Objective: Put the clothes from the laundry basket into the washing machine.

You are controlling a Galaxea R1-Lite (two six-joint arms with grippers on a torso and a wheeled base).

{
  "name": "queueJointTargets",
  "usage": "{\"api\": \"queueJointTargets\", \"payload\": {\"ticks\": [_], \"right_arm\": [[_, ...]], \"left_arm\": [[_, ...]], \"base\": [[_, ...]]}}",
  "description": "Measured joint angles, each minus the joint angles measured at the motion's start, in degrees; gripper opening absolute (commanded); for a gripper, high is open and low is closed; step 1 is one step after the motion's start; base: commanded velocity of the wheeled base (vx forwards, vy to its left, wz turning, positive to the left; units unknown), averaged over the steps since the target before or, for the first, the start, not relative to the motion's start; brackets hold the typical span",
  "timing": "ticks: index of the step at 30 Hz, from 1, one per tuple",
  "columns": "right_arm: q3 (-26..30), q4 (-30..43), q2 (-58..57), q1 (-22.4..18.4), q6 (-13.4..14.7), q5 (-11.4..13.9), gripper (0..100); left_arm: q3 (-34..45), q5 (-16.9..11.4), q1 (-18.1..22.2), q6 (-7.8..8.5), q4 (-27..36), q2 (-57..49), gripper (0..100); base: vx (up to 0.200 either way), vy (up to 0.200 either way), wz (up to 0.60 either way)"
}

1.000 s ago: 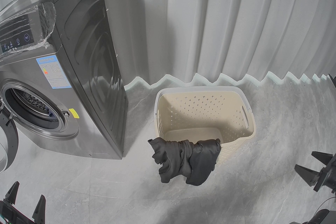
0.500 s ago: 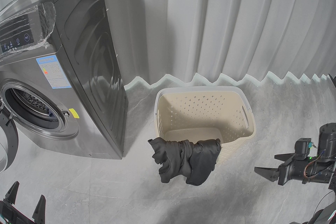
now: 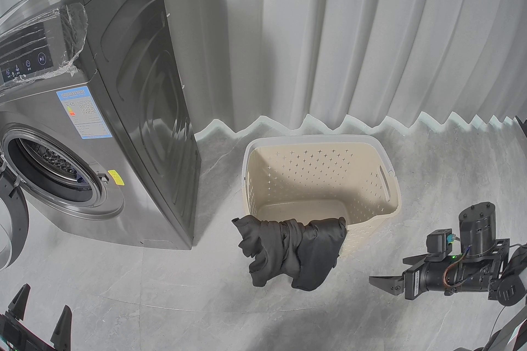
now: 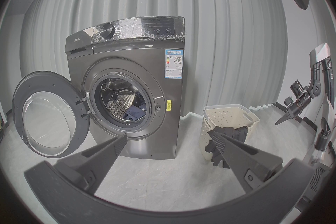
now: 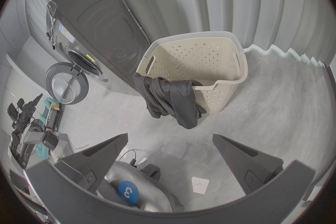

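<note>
Pleated curtain behind laundry basket

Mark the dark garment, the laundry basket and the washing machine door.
dark garment (image 3: pixel 291 254), head view, bunched middle.
laundry basket (image 3: pixel 318 139), head view, far rim.
washing machine door (image 4: pixel 49 116), left wrist view, inner window.

From the head, looking forward and down from above the laundry basket, facing the curtain behind it. From the left wrist, sitting low and well apart from the basket, facing the open front of the washing machine beside it. From the right wrist, hovering nearer, tilting down onto the basket's near rim. Sharing basket and machine across all three.
</note>
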Motion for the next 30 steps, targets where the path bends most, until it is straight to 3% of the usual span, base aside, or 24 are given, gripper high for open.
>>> {"api": "queueJointTargets", "payload": {"ticks": [7, 12, 23, 30], "right_arm": [[-0.9, -7.6, 6.9, 3.7, 3.6, -5.4, 100], [-2.9, -10.6, 13.2, 6.1, 5.5, -7.9, 100], [-12.5, -17.0, 27.9, 7.6, 6.3, -11.9, 100], [-17.9, -17.3, 34.0, 7.5, 6.2, -12.6, 100]], "left_arm": [[0.0, 0.0, 0.0, 0.0, 0.0, 0.0, 100], [0.0, 0.0, 0.0, 0.0, 0.0, 0.0, 100], [0.0, 0.0, 0.0, 0.0, 0.0, 0.0, 100], [0.0, 0.0, 0.0, -0.02, 0.0, 0.0, 100]], "base": [[0.0, 0.0, 0.0], [0.0, 0.0, 0.0], [0.0, 0.0, 0.0], [0.0, 0.0, 0.0]]}}
